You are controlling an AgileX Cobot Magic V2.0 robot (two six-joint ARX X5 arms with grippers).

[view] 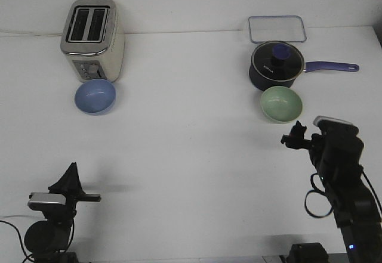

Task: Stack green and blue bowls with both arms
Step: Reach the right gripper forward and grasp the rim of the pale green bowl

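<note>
The light blue bowl point(95, 96) sits upright on the white table at the far left, right in front of the toaster. The pale green bowl point(281, 104) sits upright at the far right, just in front of the saucepan. My left gripper point(71, 173) is low at the near left, far from the blue bowl; its fingers meet in a point and hold nothing. My right gripper point(294, 136) is at the near right, a short way in front of the green bowl and not touching it. Its jaws are seen side-on, so their gap is unclear.
A cream and silver toaster point(92, 39) stands at the back left. A dark navy lidded saucepan point(277, 65) has its handle point(331, 67) pointing right. A clear rectangular lid or tray point(277, 28) lies behind it.
</note>
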